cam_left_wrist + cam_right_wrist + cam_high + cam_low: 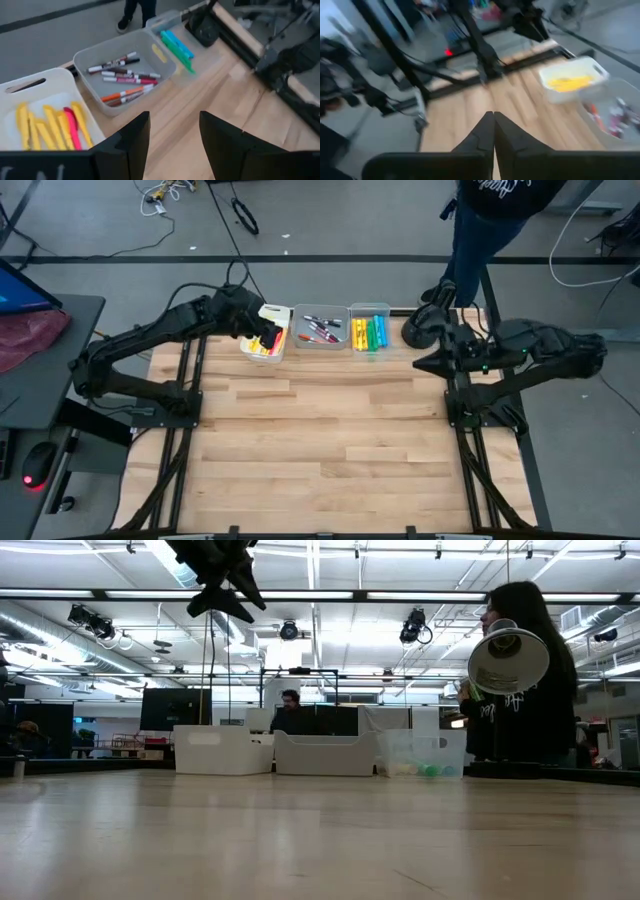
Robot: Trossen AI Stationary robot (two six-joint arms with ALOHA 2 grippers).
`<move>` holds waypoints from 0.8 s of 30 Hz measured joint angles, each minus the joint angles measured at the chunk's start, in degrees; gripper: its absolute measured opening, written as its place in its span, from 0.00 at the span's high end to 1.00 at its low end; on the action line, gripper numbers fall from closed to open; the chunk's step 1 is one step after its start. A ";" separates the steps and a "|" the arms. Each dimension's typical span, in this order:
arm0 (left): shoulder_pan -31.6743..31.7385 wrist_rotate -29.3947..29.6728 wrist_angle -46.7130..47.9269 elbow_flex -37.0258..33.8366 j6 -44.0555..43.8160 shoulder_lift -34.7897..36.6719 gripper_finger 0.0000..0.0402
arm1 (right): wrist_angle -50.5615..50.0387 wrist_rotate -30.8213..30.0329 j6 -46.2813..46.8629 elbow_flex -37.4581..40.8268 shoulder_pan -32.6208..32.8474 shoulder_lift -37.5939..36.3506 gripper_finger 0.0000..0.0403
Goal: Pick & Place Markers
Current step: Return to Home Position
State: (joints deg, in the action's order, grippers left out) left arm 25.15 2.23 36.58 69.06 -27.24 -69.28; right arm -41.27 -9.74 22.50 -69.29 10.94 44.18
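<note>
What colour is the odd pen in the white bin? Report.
Pink pen; best in left wrist view.

Overhead looks straight down, low view skims the table (300, 840); wrist views share the white bin (50, 92).

Left arm (140, 345) stretched forward, left pincer (173, 117) fingers apart, right arm (545, 350) bent, right pincer (494, 117) closed

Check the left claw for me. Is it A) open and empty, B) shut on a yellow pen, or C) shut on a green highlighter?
A: the left claw has its fingers apart, with only bare table showing between them, near the white bin.
</note>
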 joint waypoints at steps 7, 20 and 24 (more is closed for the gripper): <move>-3.07 3.54 -5.07 0.00 -5.08 -0.04 0.56 | 15.79 5.92 0.79 18.73 0.00 -13.05 0.99; -7.30 10.51 -11.79 0.00 -11.36 -0.04 0.56 | 40.45 10.91 0.49 46.45 -4.87 -27.97 1.00; -8.39 12.53 -11.88 0.00 -13.46 -0.04 0.56 | 44.00 11.34 0.51 51.79 -7.22 -31.36 1.00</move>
State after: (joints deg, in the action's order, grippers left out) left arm 16.77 14.76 24.71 69.06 -40.71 -69.32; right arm 2.72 1.60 23.02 -17.50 3.72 12.82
